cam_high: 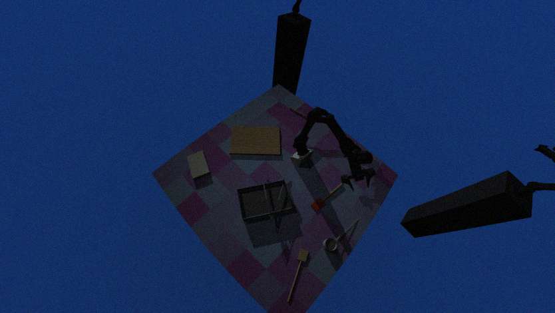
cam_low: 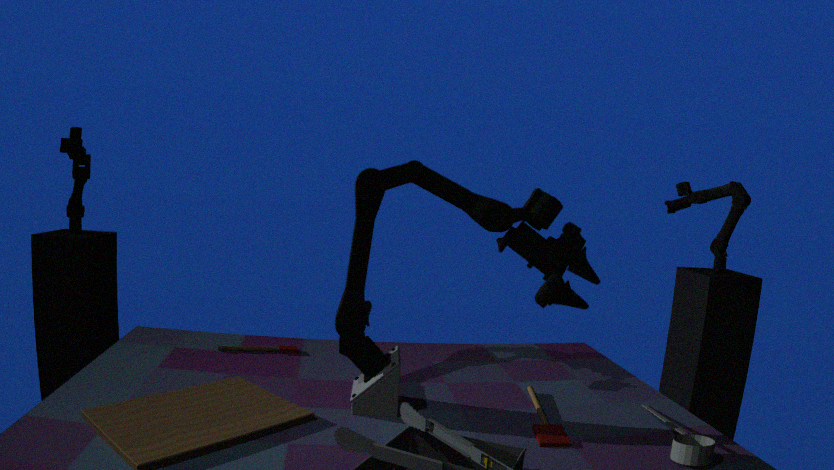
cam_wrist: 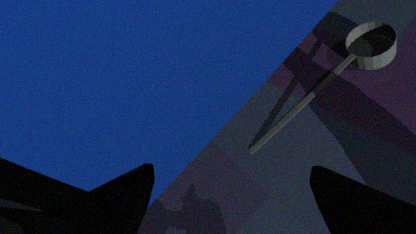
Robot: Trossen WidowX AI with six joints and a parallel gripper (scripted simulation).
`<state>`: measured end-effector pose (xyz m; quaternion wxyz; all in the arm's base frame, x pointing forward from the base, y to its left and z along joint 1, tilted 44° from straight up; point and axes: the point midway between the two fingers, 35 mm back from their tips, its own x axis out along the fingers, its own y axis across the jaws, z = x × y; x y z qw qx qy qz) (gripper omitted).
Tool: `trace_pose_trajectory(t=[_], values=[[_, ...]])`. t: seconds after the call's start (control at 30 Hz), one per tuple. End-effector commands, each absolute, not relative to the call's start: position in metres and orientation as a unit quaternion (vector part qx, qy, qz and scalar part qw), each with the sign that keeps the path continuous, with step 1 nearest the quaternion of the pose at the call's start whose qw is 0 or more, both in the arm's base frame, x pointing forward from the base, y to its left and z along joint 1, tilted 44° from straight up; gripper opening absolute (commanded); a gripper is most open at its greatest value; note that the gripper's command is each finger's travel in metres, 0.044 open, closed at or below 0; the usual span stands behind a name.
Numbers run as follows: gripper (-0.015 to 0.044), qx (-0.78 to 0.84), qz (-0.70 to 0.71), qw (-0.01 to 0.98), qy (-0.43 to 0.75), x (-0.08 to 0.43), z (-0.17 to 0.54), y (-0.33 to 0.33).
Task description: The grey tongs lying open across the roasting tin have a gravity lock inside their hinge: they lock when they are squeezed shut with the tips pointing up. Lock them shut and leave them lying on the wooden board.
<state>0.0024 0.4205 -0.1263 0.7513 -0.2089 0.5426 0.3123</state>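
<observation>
The grey tongs (cam_high: 265,191) (cam_low: 385,451) lie open across the roasting tin (cam_high: 240,204). Their two arms are spread apart, and their hinge end sticks out over the tin's lower wall in the top view. The hinge end is cut off in the exterior view, and the tongs are not in the wrist view. The wooden board (cam_high: 255,140) (cam_low: 198,417) lies flat on the table with nothing on it. My gripper (cam_high: 360,186) (cam_low: 592,295) (cam_wrist: 232,174) is open and empty, high above the table, far to the side of the tin and tongs.
A grey pan (cam_high: 330,244) (cam_low: 692,449) (cam_wrist: 371,61) and a red-headed tool (cam_high: 317,204) (cam_low: 550,434) lie on the gripper's side. A wooden-headed tool (cam_high: 303,255), a beige block (cam_high: 198,164) and another stick-like tool (cam_low: 250,349) lie elsewhere. Dark pedestals (cam_high: 466,206) (cam_low: 74,291) bearing arms stand beyond the table.
</observation>
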Motion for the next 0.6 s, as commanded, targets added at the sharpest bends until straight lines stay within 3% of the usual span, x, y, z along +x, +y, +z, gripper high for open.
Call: trace_pose_trajectory(t=[0.0,0.27,0.57], values=[[0.0426,-0.209,0.312,0.751,0.543,0.002,-0.126,0.420],[0.0440,-0.224,0.276,0.760,0.544,0.047,-0.123,0.419],[0.0440,-0.292,0.166,0.759,0.557,0.175,-0.109,0.388]])
